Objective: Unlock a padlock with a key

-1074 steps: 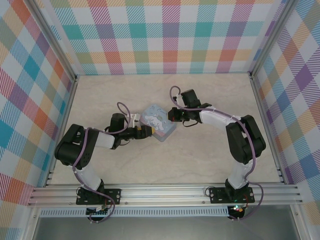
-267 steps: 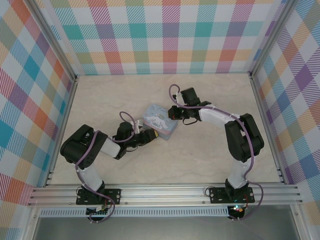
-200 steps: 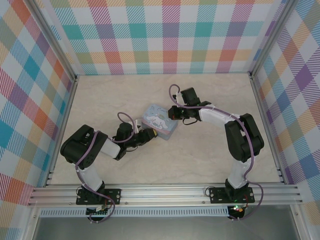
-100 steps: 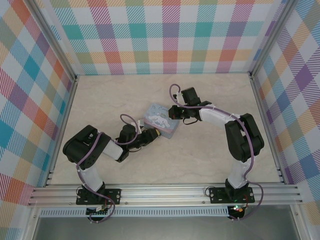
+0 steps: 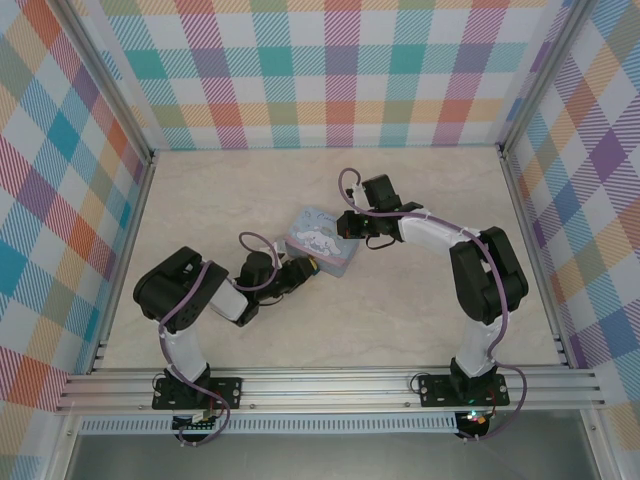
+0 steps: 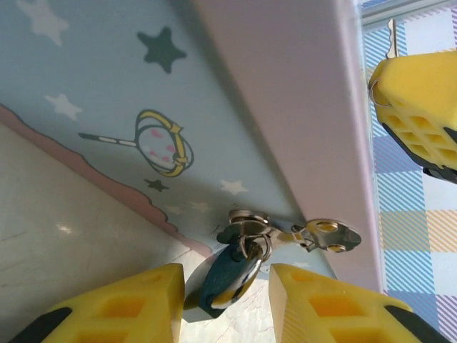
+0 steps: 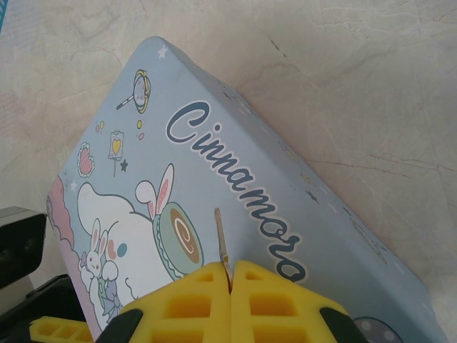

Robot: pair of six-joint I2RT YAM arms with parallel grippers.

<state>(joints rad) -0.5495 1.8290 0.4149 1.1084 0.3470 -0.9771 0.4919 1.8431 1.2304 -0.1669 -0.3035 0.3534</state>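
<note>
The tiny padlock [image 6: 227, 277] has a dark blue body and hangs by its silvery shackle from the metal hasp [image 6: 325, 234] on the side of the light blue cartoon tin [image 5: 320, 243]. My left gripper [image 6: 225, 304] is open. Its yellow fingers [image 6: 114, 307] stand on either side of the padlock without touching it. My right gripper [image 7: 230, 277] is shut on the thin metal key [image 7: 221, 243], whose blade sticks out over the tin's lid [image 7: 214, 164]. In the top view the left gripper [image 5: 303, 268] is at the tin's near side and the right gripper [image 5: 346, 228] at its far right corner.
The tin lies flat on the pale marbled table [image 5: 400, 320] near the middle. Checked walls [image 5: 340, 70] close in the back and both sides. An aluminium rail [image 5: 330, 385] runs along the near edge. The right gripper's yellow finger [image 6: 418, 107] shows beyond the tin in the left wrist view.
My left arm has turned a little, keeping its gripper at the tin's near side. The tin has shifted and turned slightly. The right gripper has stayed put, still holding the key.
</note>
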